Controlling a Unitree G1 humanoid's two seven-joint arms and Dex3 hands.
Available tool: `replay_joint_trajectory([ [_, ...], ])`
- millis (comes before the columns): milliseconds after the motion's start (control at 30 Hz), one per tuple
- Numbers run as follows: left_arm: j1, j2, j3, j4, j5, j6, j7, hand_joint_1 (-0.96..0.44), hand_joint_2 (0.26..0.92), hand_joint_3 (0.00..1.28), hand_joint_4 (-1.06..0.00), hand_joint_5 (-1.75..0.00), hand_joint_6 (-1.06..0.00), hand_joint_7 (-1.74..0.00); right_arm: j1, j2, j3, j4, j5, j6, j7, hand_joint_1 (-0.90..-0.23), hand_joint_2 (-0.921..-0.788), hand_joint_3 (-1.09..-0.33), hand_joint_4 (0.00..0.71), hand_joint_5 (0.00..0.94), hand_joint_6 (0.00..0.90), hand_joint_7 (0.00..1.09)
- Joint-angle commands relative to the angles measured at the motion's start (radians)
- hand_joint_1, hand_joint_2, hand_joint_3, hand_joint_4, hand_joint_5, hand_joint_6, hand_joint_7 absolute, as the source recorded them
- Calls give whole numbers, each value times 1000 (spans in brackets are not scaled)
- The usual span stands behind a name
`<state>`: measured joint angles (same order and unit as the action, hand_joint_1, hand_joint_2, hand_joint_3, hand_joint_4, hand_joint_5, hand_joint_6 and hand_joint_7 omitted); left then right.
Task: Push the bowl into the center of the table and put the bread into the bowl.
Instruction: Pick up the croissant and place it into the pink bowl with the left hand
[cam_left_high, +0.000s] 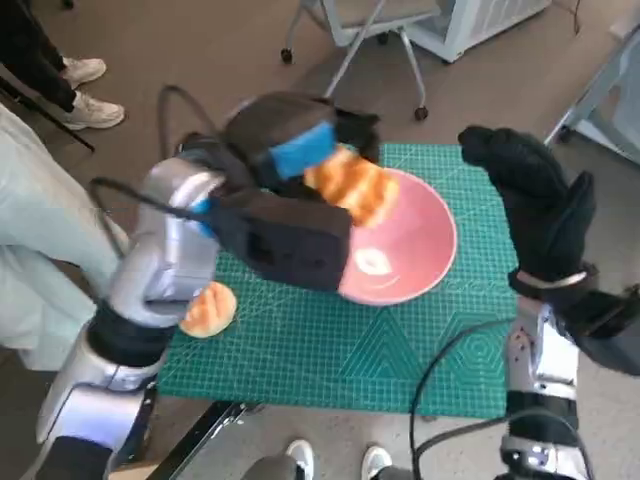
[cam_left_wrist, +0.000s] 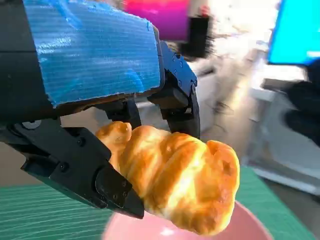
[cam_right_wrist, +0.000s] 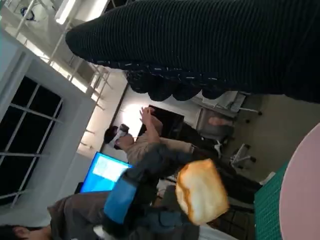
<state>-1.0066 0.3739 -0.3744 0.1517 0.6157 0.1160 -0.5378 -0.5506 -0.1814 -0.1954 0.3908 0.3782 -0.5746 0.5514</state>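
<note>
Bread (cam_left_high: 352, 188) hangs over the pink bowl (cam_left_high: 415, 255), gripped by the left hand (cam_left_high: 290, 140); right hand (cam_left_high: 530, 190) holds nothing, fingers bunched together.

The left hand (cam_left_high: 290, 150) is black, boxy plastic, with bright blue tape across its back; the left wrist view shows the tape wrinkled and torn at one edge, and small screws set into the angular black fingers (cam_left_wrist: 115, 192). Its forearm is silvery-pale and rounded, with a black band near the elbow and thin black cables looping off it. The right hand (cam_left_high: 535, 205) wears a black ribbed knitted glove, above a pale metallic forearm with a black cable curving beside it.
</note>
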Motion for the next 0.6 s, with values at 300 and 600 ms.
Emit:
replay_joint_trajectory([
  [300,-82,-91,-61,243,8,-57,41,3,918,52,-723,-1236,-656,-1028,48,-8,-10,-15,-6,-1,-10,-675,-921,-746,185,1,133,366],
  [600,-93,-96,-70,307,-1,-13,-43,10,864,78,-381,-357,-393,-201,61,-10,-13,-32,-14,4,-25,-678,-921,-742,192,4,139,353],
])
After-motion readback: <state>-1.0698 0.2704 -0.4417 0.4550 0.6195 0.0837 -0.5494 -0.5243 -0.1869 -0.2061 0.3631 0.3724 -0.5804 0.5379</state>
